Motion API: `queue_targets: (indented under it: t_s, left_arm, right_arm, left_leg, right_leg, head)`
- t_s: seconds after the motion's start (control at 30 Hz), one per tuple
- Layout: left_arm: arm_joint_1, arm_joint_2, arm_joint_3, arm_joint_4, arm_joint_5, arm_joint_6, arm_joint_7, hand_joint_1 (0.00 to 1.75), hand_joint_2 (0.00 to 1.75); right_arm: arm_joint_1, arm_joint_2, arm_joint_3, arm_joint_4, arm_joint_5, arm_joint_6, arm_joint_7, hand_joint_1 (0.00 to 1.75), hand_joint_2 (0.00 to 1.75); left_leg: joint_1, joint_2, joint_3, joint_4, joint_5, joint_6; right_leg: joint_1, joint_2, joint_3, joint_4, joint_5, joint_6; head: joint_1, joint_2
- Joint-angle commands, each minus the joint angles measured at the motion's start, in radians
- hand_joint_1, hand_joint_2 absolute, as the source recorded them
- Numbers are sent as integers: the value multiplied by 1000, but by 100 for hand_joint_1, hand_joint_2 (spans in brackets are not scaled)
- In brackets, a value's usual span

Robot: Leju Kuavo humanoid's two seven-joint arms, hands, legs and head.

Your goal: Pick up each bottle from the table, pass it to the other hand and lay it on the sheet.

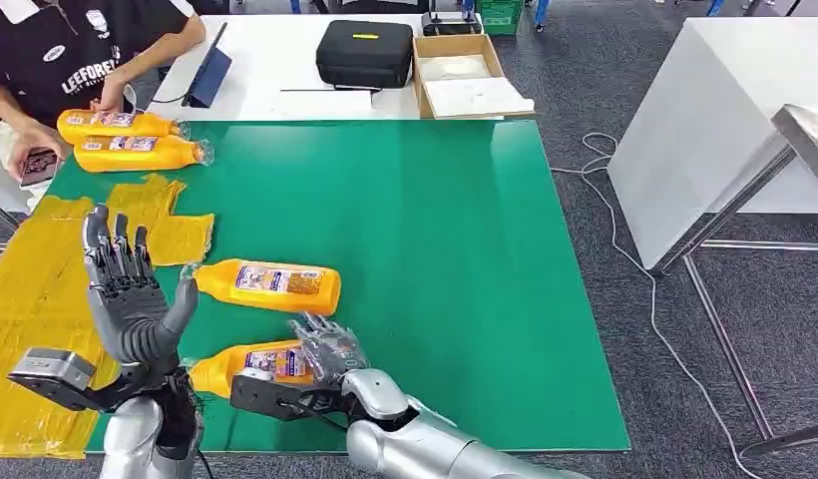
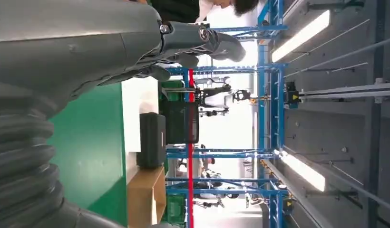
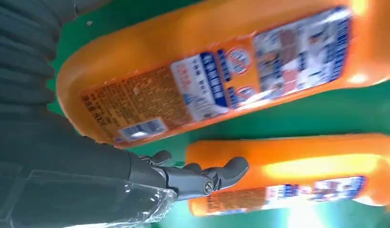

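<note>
An orange bottle (image 1: 247,365) (image 3: 207,80) lies on the green table (image 1: 465,279) near its front edge, cap toward the left. My right hand (image 1: 325,351) (image 3: 193,178) is at its base end with fingers spread; the fingers reach over the bottle. A second orange bottle (image 1: 270,286) (image 3: 302,171) lies just behind it. My left hand (image 1: 131,294) (image 2: 198,42) is raised upright beside the cap, fingers apart, holding nothing. The yellow sheet (image 1: 46,259) covers the table's left side. Two more bottles (image 1: 116,125) (image 1: 136,152) lie at the far left.
A person sits at the far left corner, one hand (image 1: 36,160) on a phone close to the two far bottles. Behind the green table are a tablet (image 1: 207,75), a black case (image 1: 365,52) and a cardboard box (image 1: 465,75). A white table (image 1: 724,120) stands at the right.
</note>
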Motion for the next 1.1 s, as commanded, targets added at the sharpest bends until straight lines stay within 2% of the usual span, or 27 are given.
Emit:
queue_targets:
  t_s: [0.03,0.3,0.63,0.97,1.1]
  left_arm:
    - [-22,28,-33,82,3,2,1,0,175]
    - [-22,31,-40,90,3,2,2,0,175]
    - [-31,33,-54,104,0,16,1,0,175]
    - [-43,40,-77,113,16,30,1,0,175]
    - [-53,44,-88,119,26,31,1,0,175]
  right_arm:
    - [-46,-10,-35,115,-24,1,-18,0,175]
    - [-46,-10,-41,109,-42,25,-37,0,175]
    - [-38,-10,-32,117,-65,55,-60,0,175]
    - [-24,-10,40,126,-13,106,-27,0,175]
    - [-15,-10,71,137,29,172,12,0,175]
  left_leg:
    - [1,-3,4,-1,0,-3]
    - [0,-2,1,-1,0,-2]
    - [1,-2,4,-1,0,-3]
    - [1,-2,3,-1,0,-3]
    - [1,-2,3,-1,0,-2]
  right_leg:
    - [1,-3,5,-2,-1,-2]
    - [0,-2,2,0,0,-1]
    - [1,-2,5,-2,-1,-2]
    - [1,-2,4,-2,-1,-2]
    - [1,-2,4,-2,-1,-2]
  head:
    - [0,0]
    - [0,0]
    - [0,0]
    - [0,0]
    - [0,0]
